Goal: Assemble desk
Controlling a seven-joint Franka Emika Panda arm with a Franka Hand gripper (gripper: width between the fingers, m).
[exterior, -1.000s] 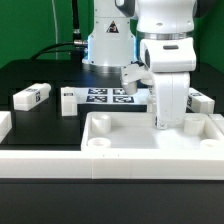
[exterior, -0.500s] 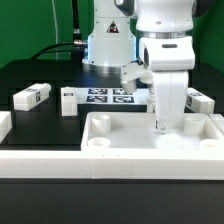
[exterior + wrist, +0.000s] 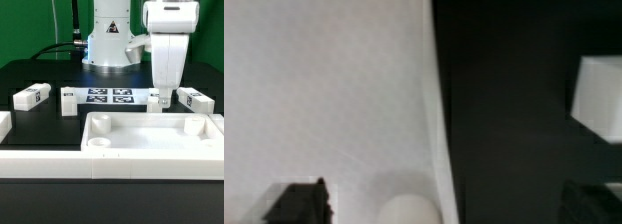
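The white desk top (image 3: 100,150), a rimmed tray, lies at the front of the black table. Four white tagged legs are behind it: two at the exterior view's left (image 3: 33,96) (image 3: 67,100) and two at its right (image 3: 196,100). My gripper (image 3: 160,97) hangs above the tray's back rim near the right end, apart from the tray. In the wrist view the gripper (image 3: 446,205) is open and empty, with dark fingertips (image 3: 295,202) wide apart, one over the black table and one over the tray's white surface (image 3: 331,100). A leg (image 3: 598,95) shows on the black table beside it.
The marker board (image 3: 110,96) lies flat behind the tray, between the legs. The robot base (image 3: 108,45) stands at the back. A white piece (image 3: 4,124) shows at the exterior view's left edge.
My gripper has risen out of the tray's right part and moved back toward its rear rim. The tray and the legs have not moved.
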